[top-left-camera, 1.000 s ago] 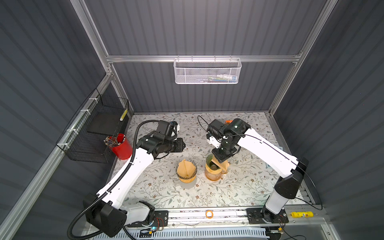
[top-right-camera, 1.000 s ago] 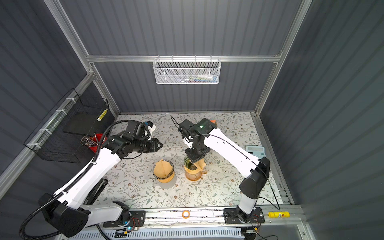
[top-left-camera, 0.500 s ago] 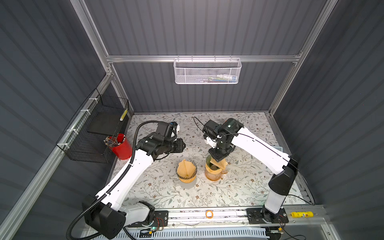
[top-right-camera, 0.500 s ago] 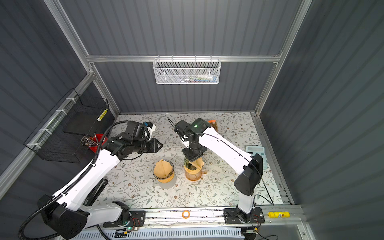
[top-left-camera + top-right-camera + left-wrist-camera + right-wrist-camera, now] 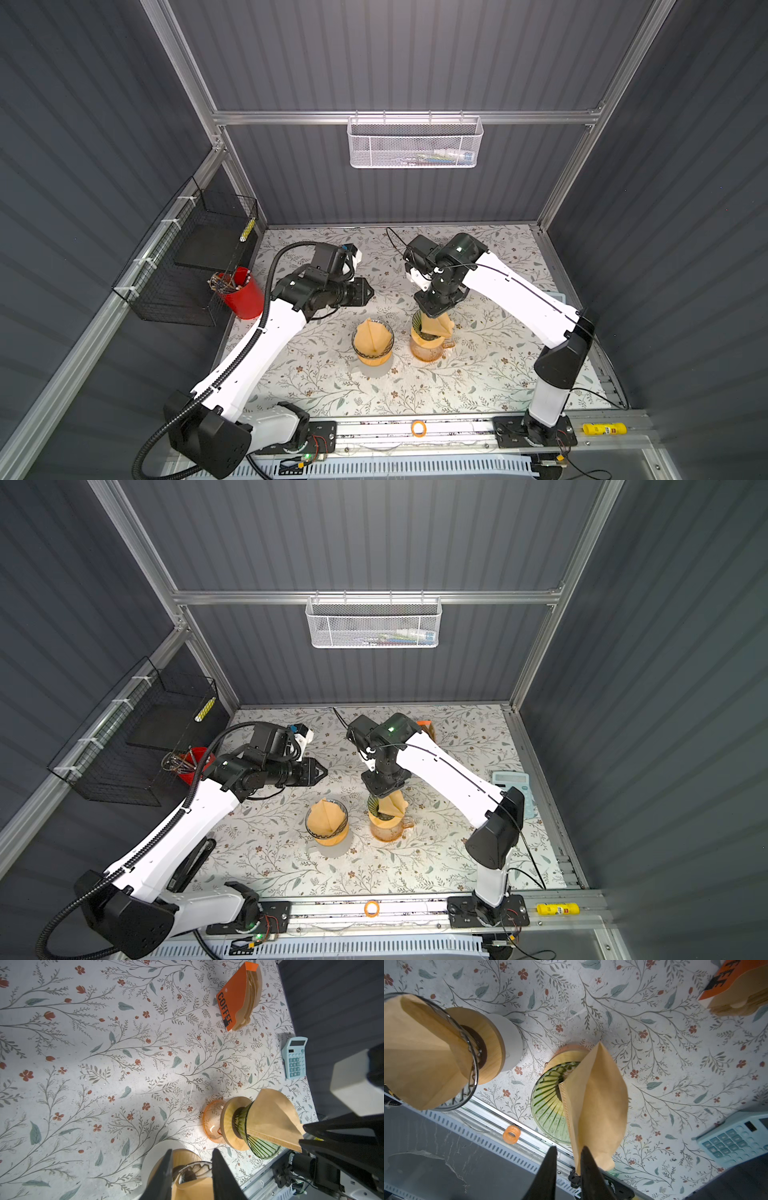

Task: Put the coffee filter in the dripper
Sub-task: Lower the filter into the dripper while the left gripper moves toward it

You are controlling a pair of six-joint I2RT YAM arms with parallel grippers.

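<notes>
walls (image 5: 395, 54): grey ribbed | frame (image 5: 291, 117): aluminium | tabletop (image 5: 478, 374): floral | basket (image 5: 415, 143): white mesh

Bright, even light falls from overhead onto the pale surface (image 5: 478, 386) in both top views; the dark ribbed walls (image 5: 415, 62) stay dim; shadows under the arms are soft and faint; the frame's straight lines splay toward the edges; in both wrist views the fingers (image 5: 164, 1176) (image 5: 548, 1174) are dark, soft-edged silhouettes, a washed-out bright patch sits mid-surface, and the pattern bends at the margins.

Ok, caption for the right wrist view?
The filter leans in the green dripper, with the right gripper open beside its edge.
</notes>
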